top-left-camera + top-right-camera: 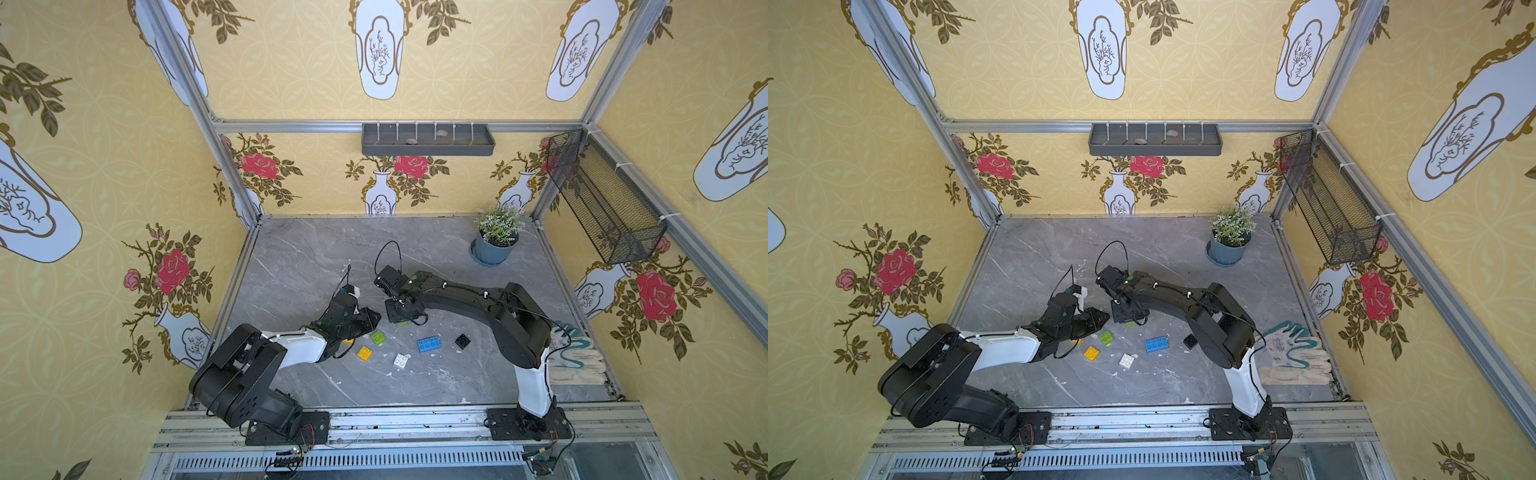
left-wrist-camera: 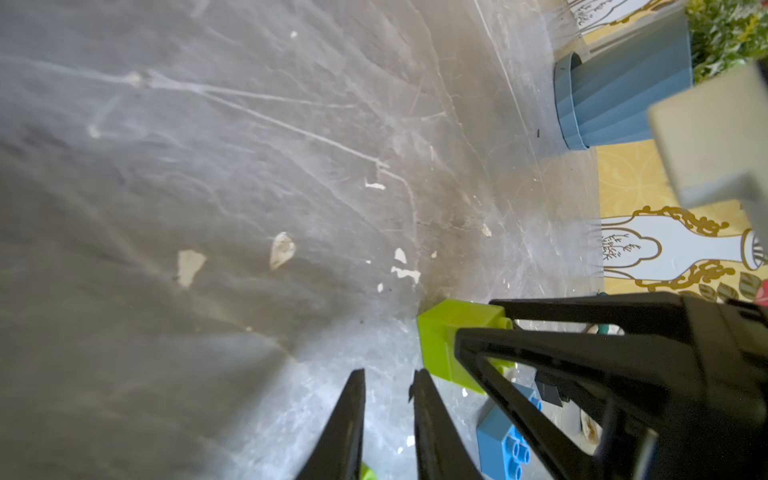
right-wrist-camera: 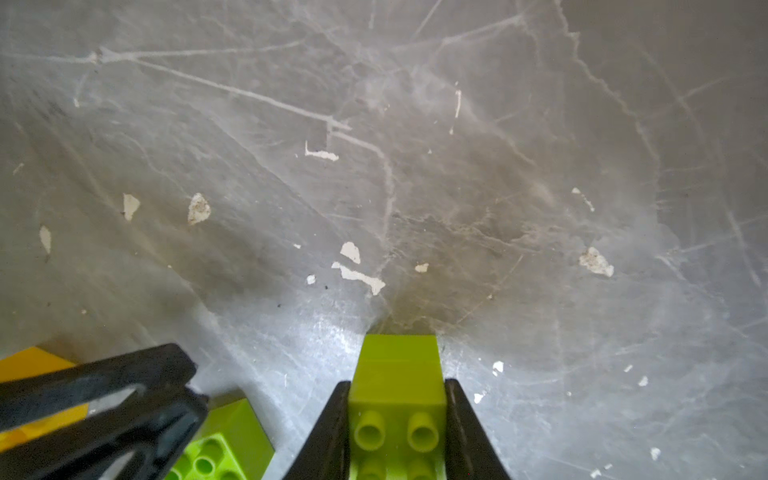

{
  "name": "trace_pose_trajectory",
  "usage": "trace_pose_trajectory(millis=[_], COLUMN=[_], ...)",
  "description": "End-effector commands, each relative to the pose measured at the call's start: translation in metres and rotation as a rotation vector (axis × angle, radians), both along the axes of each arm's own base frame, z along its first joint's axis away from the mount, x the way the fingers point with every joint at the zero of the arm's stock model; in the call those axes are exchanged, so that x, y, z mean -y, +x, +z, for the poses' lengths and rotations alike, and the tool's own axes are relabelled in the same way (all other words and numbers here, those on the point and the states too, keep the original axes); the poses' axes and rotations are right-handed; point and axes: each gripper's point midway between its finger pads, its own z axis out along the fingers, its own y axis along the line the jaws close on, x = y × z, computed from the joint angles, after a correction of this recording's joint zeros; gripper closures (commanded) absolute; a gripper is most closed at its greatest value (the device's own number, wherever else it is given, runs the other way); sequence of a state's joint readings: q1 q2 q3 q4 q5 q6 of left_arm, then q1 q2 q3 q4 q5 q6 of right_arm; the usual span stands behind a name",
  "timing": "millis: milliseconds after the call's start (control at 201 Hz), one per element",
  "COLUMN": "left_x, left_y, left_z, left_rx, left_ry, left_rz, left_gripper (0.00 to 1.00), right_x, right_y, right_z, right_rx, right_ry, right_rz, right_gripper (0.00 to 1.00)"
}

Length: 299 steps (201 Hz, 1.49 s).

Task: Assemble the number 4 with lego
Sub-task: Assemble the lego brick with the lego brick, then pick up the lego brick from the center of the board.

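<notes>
**A:** Where do we stand with the number 4?

**B:** Nothing is joined yet, as far as we can see. Our right gripper [image 3: 397, 386] pinches a lime green 2x2 brick [image 3: 397, 361] by its smooth sides, studs facing back toward the wrist. It is low over the middle of the desk [image 1: 374, 395]. We cannot tell whether the brick touches the surface.

**A:** And our left?

**B:** The left gripper [image 2: 390, 374] has its fingers slightly parted with nothing between the tips, and it sits just beside the right one. The other lego lies singly toward the desk's front edge. A second lime green brick [image 1: 378, 337] is just beside the left fingers. Then come a yellow brick [image 1: 365, 353], a white brick [image 1: 401, 360], the blue 2x4 brick [image 1: 429, 344] and a black brick [image 1: 462, 341], with none of them touching. A further yellow brick [image 3: 33, 365] is half hidden beneath the left gripper.

**A:** What worries us from here?

**B:** Mostly crowding. Our two grippers are close, so a careless swing could knock them together or jar the held brick askew in its pinch.

**A:** And the loose ones?

**B:** The left fingers could nudge the second lime green brick or the hidden yellow one. We also think any base brick we press onto would skid on this smooth desk unless the left gripper steadies it. If the studs are misaligned, the press would tip the base instead of seating the brick.
</notes>
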<state>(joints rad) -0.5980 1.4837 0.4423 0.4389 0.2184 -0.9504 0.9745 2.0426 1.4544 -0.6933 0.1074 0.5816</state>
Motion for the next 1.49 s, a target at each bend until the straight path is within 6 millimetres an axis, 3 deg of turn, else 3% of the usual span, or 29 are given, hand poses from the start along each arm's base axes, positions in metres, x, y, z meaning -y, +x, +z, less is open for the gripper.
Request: trace_pose_trajectory(millis=[0,259,528,762,861,996,1085,1160,1329,1484], left_x=[0.003,0.005,0.005,0.007,0.009,0.009,0.01,0.012,0.012,0.006], left_y=[-0.001,-0.003,0.0,0.0,0.0,0.0,-0.001,-0.002,-0.005,-0.005], left_z=[0.0,-0.003,0.001,0.0,0.001,0.003,0.007,0.011,0.015,0.021], left_rx=[0.009,-0.019,0.001,0.005,0.011,0.023,0.029,0.039,0.044,0.053], left_ry=[0.019,0.007,0.014,0.022,0.024,0.039,0.063,0.082,0.082,0.073], left_rz=[-0.015,-0.006,-0.008,-0.027,-0.034,-0.036,-0.042,-0.05,-0.04,-0.004], left_gripper=[0.76,0.75,0.76,0.76,0.7,0.66,0.63,0.61,0.64,0.64], right_x=[0.032,0.02,0.011,0.005,0.003,0.007,0.022,0.047,0.114,0.15], right_y=[-0.031,-0.01,-0.003,-0.003,-0.001,0.006,0.004,-0.002,-0.031,-0.045], right_z=[-0.032,-0.006,0.002,0.011,0.023,0.059,0.08,0.081,0.052,0.029], right_rx=[-0.144,-0.038,-0.002,0.019,0.05,0.148,0.198,0.206,0.126,0.065], right_ry=[-0.143,-0.107,-0.074,-0.036,-0.012,0.038,0.064,0.042,-0.062,-0.135], right_rz=[-0.008,-0.035,-0.032,-0.025,-0.034,-0.056,-0.085,-0.115,-0.193,-0.268], right_gripper=[0.8,0.65,0.55,0.3,0.25,0.22,0.21,0.21,0.2,0.21])
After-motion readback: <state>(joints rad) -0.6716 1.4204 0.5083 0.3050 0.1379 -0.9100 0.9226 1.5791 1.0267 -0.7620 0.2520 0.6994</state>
